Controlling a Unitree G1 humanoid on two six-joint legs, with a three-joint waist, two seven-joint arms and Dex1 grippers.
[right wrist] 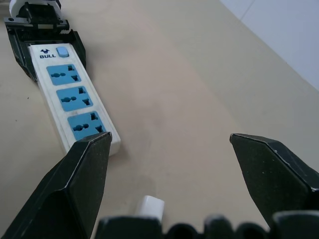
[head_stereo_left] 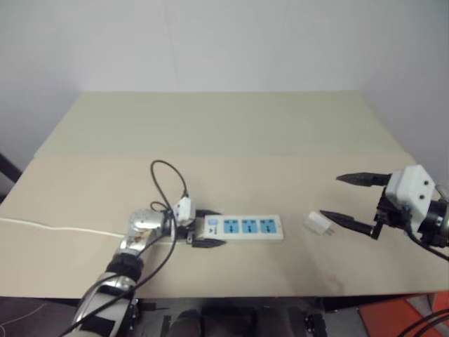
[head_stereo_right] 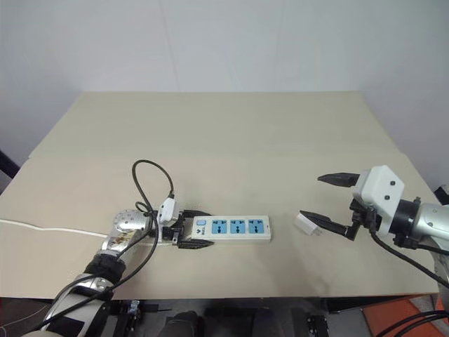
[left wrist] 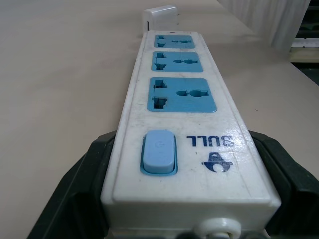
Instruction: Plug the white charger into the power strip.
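Table (head_stereo_left: 231,133) of pale beige carries everything. Power strip (head_stereo_left: 245,227) lies flat on it, its switch end set between the two black fingers of the left gripper (head_stereo_left: 205,229), which flank both long sides of that end and look to be against them; whether they clamp it I cannot tell. Its three blue sockets run away from that gripper toward the right one. Right gripper (head_stereo_left: 345,196) hangs above the table with fingers spread wide and nothing between them. White charger (head_stereo_left: 317,224) lies on the table just under its lower fingertip, past the strip's free end.
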